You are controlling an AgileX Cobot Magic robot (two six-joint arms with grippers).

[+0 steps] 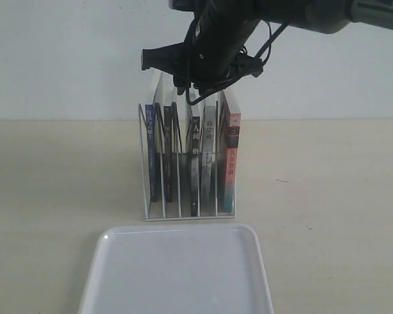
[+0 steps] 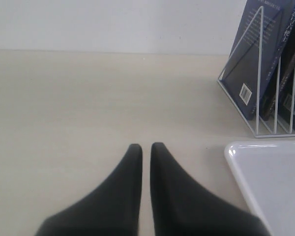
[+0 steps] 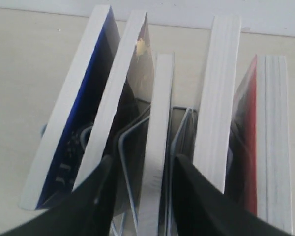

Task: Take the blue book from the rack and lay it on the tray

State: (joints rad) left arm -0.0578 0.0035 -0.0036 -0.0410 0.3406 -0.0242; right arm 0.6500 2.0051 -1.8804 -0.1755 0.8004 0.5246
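Note:
The blue book (image 1: 150, 157) stands upright in the leftmost slot of the white wire rack (image 1: 183, 214). The white tray (image 1: 177, 275) lies in front of the rack, nearer the camera. My right gripper (image 1: 196, 88) hangs over the top of the rack. In the right wrist view it (image 3: 142, 162) is open, its fingers straddling a wire divider (image 3: 125, 142) and the page edge of a middle book (image 3: 157, 147); the blue book (image 3: 83, 113) is two books to the side, untouched. My left gripper (image 2: 146, 145) is shut and empty, low over the table beside the tray (image 2: 275, 182) and the blue book (image 2: 255, 54).
Further books fill the other slots: two with black spines (image 1: 168, 163), a grey one (image 1: 208, 163) and a pink-and-teal one (image 1: 231, 163). Pale tabletop spreads on both sides of the rack. A white wall stands behind it.

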